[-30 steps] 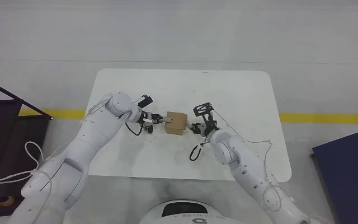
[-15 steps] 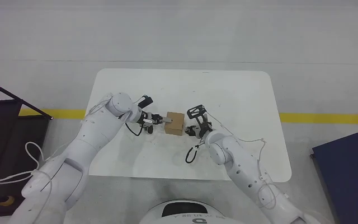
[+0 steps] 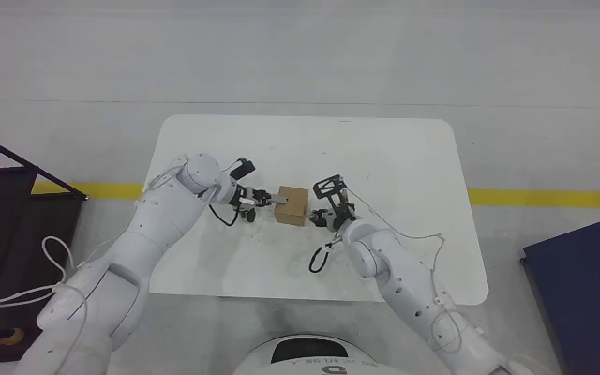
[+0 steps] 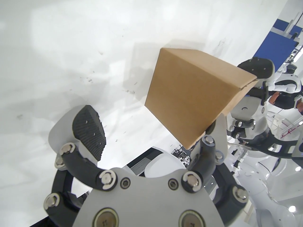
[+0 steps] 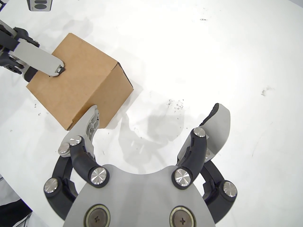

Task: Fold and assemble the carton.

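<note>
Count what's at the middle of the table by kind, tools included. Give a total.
Carton: 1
Tools: 2 (left tool, right tool)
Total: 3

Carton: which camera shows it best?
The right wrist view: the carton sits nearly whole, its flap seam plain. The left wrist view shows two faces close up, one corner hidden; the top view shows it small.
</note>
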Controlling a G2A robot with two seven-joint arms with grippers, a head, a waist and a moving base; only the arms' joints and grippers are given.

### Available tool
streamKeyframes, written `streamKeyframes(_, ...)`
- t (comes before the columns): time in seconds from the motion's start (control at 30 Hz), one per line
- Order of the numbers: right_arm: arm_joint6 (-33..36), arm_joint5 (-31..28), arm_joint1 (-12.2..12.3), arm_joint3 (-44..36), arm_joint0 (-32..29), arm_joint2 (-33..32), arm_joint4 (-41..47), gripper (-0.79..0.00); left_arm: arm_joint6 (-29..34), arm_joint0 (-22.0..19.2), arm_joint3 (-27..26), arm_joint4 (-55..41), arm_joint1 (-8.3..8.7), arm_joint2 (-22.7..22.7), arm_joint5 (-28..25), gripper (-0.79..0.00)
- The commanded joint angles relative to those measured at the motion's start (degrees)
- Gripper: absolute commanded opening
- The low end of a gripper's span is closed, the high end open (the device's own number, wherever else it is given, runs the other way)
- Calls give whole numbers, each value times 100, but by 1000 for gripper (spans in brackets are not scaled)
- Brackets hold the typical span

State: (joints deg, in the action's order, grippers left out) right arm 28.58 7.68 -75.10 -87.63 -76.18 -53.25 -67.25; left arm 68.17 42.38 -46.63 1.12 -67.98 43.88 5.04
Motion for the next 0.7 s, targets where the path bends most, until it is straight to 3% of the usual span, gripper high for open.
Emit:
streamKeyframes(0.0,-44,25,10,-67,-51,-79,28,0,20,-17,42,-76,38,120,-93,0)
streamKeyframes(0.3,-238,-128,75,-445,-347,-581,405,0,438,194,-356,-480,363,887,-656,0)
streamKeyframes(0.5,-795,-1231,105,-762,-650,-975,1744,0,433,545,-1054,-304,515,1094,-388,0)
streamKeyframes(0.67,-814,-1184,70,-399,-458,-839,1697,0,362,658,-1271,-181,503,971,-186,0)
